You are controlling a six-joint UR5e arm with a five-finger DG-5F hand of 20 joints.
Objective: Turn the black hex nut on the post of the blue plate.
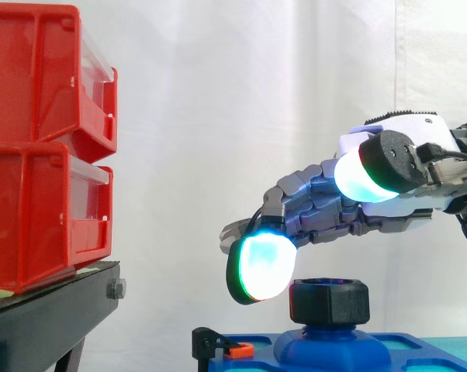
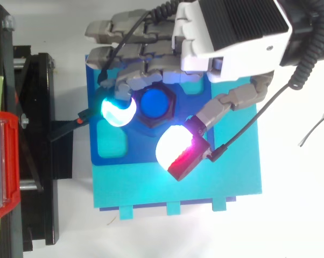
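Observation:
The black hex nut (image 1: pixel 329 301) sits on the blue post (image 2: pixel 155 104) of the blue plate (image 2: pixel 232 161). My hand (image 1: pixel 334 213) reaches in from the right and hovers over the nut with its fingers loosely spread. A cyan-glowing fingertip (image 2: pixel 118 110) hangs just left of the nut, slightly above its top. The thumb's pad (image 2: pixel 175 148) is on the nut's near side and, in the side view, stays well above it. Nothing is between the fingers, and the nut (image 2: pixel 173 103) stands free.
Red bins (image 1: pixel 39 155) are stacked on a black stand (image 1: pixel 47 310) to the left. A small black clip with an orange piece (image 1: pixel 222 346) sits at the plate's left edge. A thin loose wire (image 2: pixel 312 129) lies on the white surface at the right.

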